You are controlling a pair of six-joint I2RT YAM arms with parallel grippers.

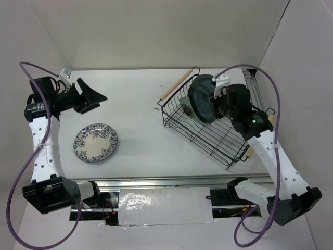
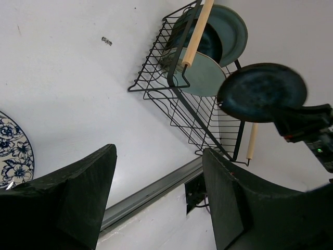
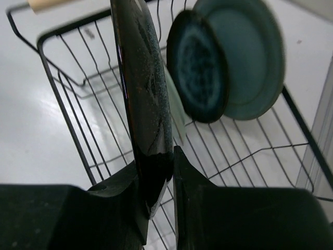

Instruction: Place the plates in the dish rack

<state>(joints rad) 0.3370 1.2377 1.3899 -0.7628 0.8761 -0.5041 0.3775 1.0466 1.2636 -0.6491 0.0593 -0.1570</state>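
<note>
My right gripper (image 1: 218,102) (image 3: 156,159) is shut on the rim of a glossy dark navy plate (image 1: 201,102) (image 3: 144,88) (image 2: 262,92). It holds the plate on edge over the black wire dish rack (image 1: 221,139) (image 2: 156,78) (image 3: 41,37). A grey-teal plate (image 3: 252,57) (image 2: 234,31), a smaller dark teal plate (image 3: 197,65) and a pale mint plate (image 2: 200,77) stand at the rack's far end. The white plate with the blue floral pattern (image 1: 95,142) (image 2: 11,153) lies flat on the table at the left. Raised behind it, my left gripper (image 1: 96,100) (image 2: 158,156) is open and empty.
The rack sits at an angle on the right, with light wooden handles (image 1: 175,86) (image 2: 196,32) at both ends. A small dark speck (image 1: 157,109) lies on the table left of the rack. A metal rail (image 1: 156,182) runs along the near table edge, and white walls enclose the table.
</note>
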